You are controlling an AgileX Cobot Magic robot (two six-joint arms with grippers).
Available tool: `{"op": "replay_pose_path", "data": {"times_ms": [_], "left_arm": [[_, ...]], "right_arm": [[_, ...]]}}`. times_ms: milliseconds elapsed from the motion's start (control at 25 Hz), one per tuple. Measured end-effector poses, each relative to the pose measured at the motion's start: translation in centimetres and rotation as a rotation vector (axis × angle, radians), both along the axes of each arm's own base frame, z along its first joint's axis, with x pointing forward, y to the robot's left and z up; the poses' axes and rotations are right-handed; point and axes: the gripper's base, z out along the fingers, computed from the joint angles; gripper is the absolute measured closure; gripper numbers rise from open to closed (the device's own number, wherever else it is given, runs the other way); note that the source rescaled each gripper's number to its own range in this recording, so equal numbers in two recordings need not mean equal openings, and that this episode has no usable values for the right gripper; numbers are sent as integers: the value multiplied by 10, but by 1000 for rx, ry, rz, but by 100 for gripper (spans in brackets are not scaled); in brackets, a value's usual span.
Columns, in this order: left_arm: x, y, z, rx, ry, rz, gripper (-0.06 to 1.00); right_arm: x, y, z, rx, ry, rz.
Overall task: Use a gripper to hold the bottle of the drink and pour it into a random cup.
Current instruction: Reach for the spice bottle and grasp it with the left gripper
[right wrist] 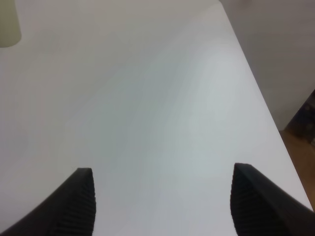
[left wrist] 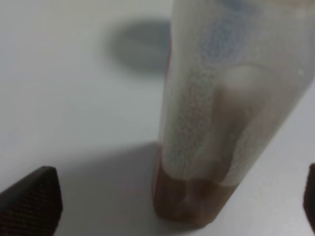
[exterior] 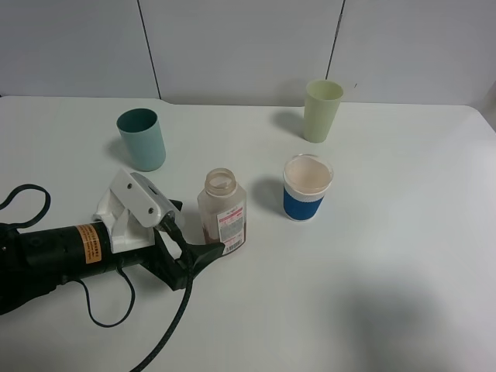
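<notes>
We see the small squarish translucent plastic bottle standing upright near the middle of the white table, with a little dark brown drink at its bottom. The left gripper has its black jaws spread wide on either side of the bottle's base, clamping nothing. The teal plastic cup stands apart, behind the gripper. The right gripper hangs wide open over the table, holding nothing.

The white table carries a bottle, teal cup, yellow-green tumbler, blue-banded cup

Bottle just right of L gripper (cup behind-left)
</notes>
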Motion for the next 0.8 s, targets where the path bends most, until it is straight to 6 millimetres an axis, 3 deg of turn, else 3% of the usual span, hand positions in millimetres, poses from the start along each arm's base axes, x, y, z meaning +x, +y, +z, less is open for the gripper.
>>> {"op": "replay_pose_path", "data": {"times_ms": [800], "left_arm": [[0, 0, 0, 88, -112, -67, -6]], "right_arm": [[0, 0, 0, 0, 0, 0]]}}
